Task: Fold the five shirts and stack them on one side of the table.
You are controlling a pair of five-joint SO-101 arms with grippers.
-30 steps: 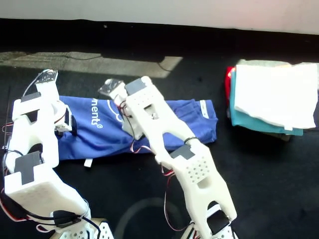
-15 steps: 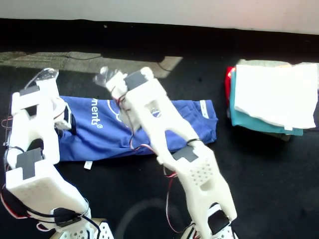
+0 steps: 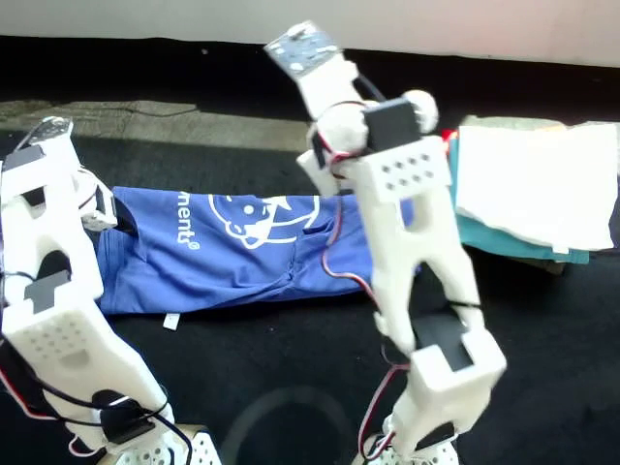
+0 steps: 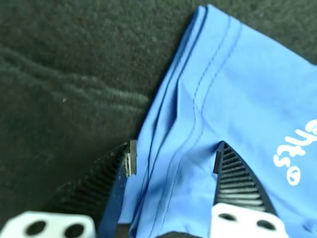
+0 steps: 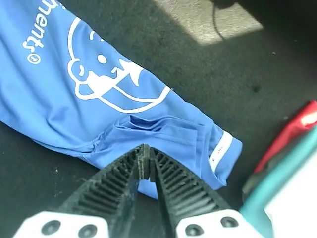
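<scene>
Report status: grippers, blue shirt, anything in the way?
Left gripper open, fingers astride the blue shirt's end. Right gripper shut, empty, above the shirt. Shirt lies flat, a long strip. Folded stack apart, not blocking.

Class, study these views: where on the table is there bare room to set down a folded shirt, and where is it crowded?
Bare: the table on the arms' side of the stack of folded shirts, and the strip behind the blue shirt. Crowded: the shirt's end that the open left gripper straddles.
</scene>
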